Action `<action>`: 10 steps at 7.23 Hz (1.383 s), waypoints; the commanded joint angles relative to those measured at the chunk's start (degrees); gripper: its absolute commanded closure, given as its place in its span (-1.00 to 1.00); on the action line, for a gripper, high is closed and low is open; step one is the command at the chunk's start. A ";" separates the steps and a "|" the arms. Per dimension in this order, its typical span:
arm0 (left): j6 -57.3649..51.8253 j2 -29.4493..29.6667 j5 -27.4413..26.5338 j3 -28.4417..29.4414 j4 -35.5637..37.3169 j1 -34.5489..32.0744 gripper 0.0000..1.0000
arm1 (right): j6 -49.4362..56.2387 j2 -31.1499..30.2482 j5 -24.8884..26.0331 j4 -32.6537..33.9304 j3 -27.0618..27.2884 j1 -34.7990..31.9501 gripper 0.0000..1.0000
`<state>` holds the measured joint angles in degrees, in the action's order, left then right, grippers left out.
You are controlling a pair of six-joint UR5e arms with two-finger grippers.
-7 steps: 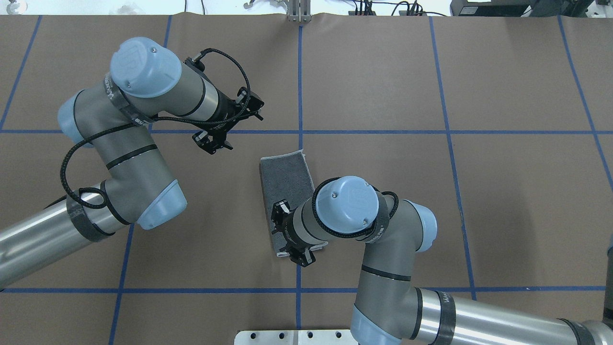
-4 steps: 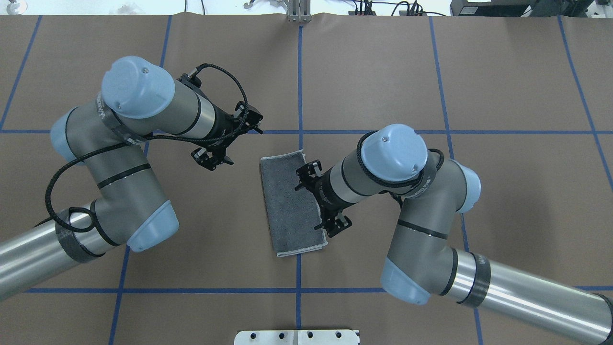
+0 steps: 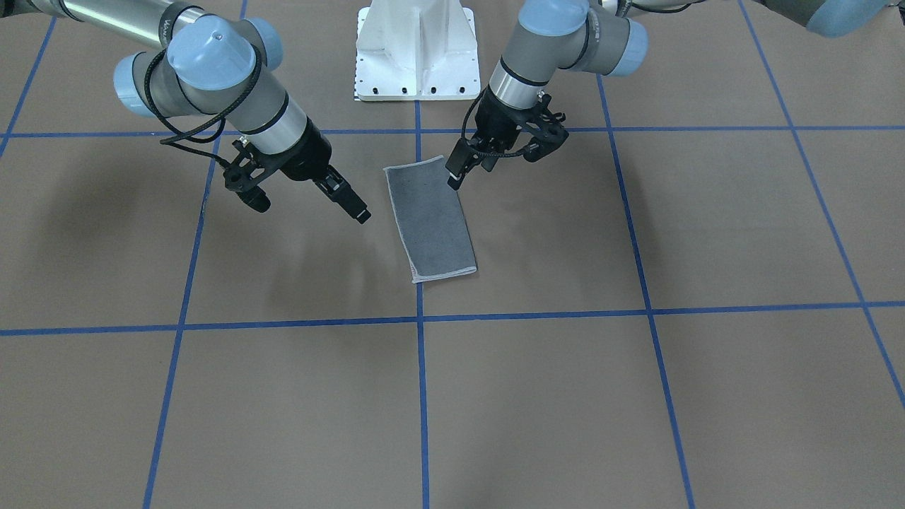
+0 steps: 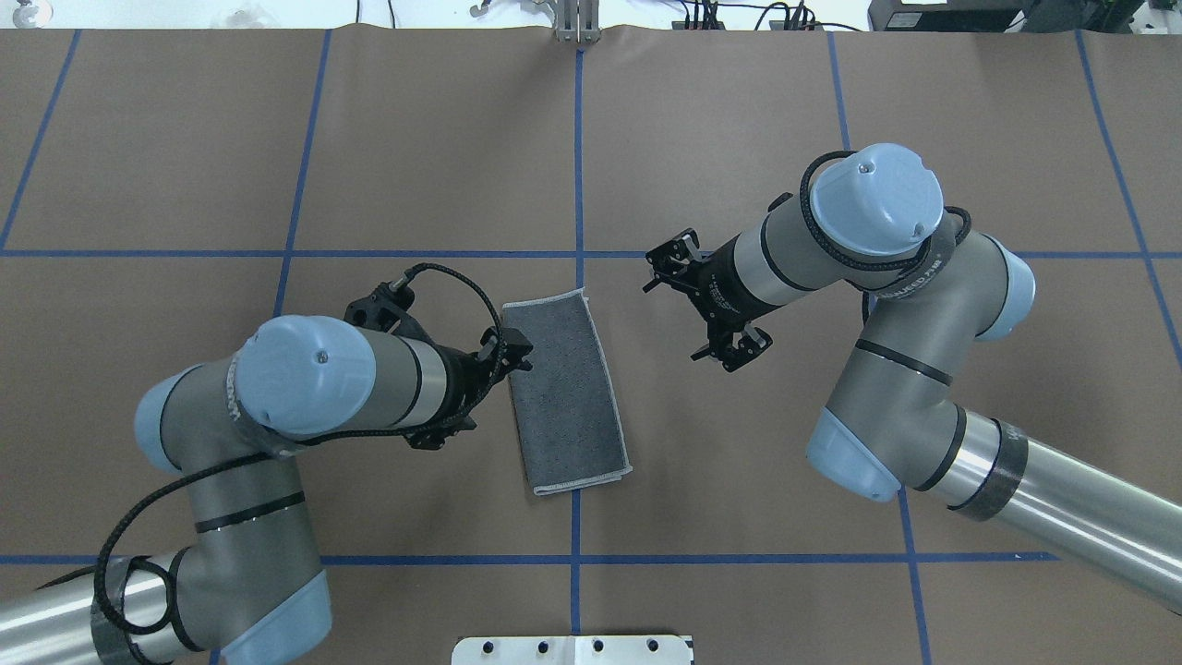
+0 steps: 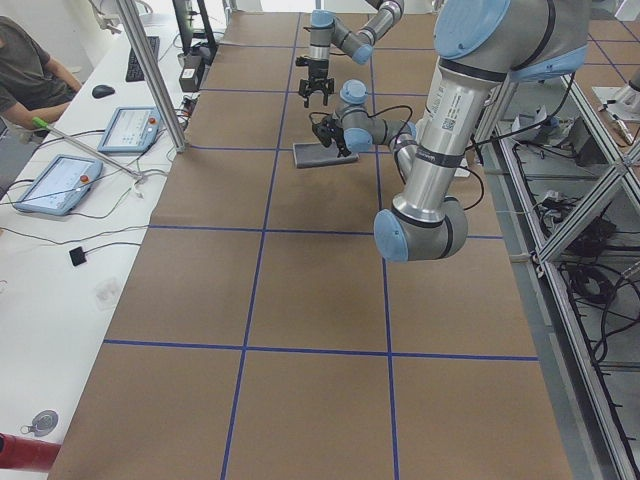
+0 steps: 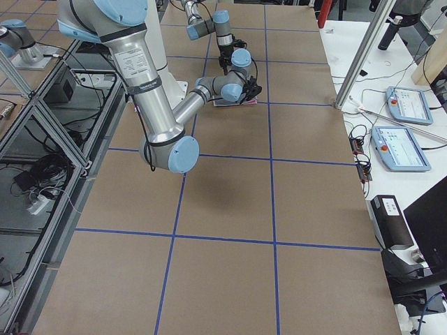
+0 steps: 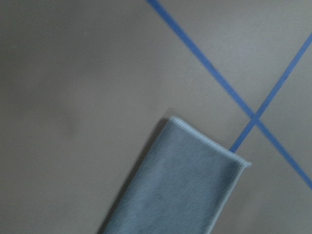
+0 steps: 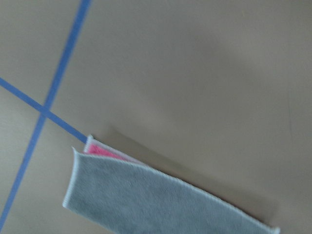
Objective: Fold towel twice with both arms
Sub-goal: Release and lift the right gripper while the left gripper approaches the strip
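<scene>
On table (image 3: pixel 636 389) centre, front view: towel (image 3: pixel 433 223) flat, folded to a strip, grey up; L gripper (image 3: pixel 452 182) by its robot-side corner, R gripper (image 3: pixel 360 212) near the opposite long edge, both with fingers spread. Overhead: strip lying btw both arms. R wrist cam: pink layer showing under grey at one end.

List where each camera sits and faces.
Front-facing: across the table, facing the robot; left arm, right arm, white base.
Overhead: behind robot, looking down; arms flank towel.
Exterior left: table's end; left arm nearest.
Exterior right: opposite end; right arm nearest.
Left wrist: down on towel's corner; no body.
Right wrist: towel's pink inside; no body.
Shared: all show the towel.
</scene>
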<state>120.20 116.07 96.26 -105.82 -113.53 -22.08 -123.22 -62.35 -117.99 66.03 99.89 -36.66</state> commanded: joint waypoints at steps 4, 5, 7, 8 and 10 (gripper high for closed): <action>5.05 -5.07 -17.15 -0.26 -9.34 11.69 -0.93 | 2.02 -0.23 1.70 0.15 -1.88 -0.16 -1.00; 6.87 -4.80 -17.25 -0.09 -9.34 12.05 -0.88 | 1.93 -0.23 1.80 0.15 -2.06 -0.08 -1.00; 7.86 -4.71 -17.25 0.26 -9.34 13.20 -0.75 | 1.93 -0.32 1.80 0.15 -2.50 -0.25 -1.00; 7.77 -4.45 -17.25 1.05 -9.34 13.46 -0.72 | 1.93 -0.75 2.49 0.15 -2.50 -0.16 -1.00; 7.16 -2.88 -17.16 2.37 -9.87 13.55 -0.56 | 1.93 -1.02 2.76 0.15 -2.42 -0.07 -1.00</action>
<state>127.71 112.32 79.04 -104.13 -123.22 -8.62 -121.29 -63.18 -115.45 66.18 97.45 -36.78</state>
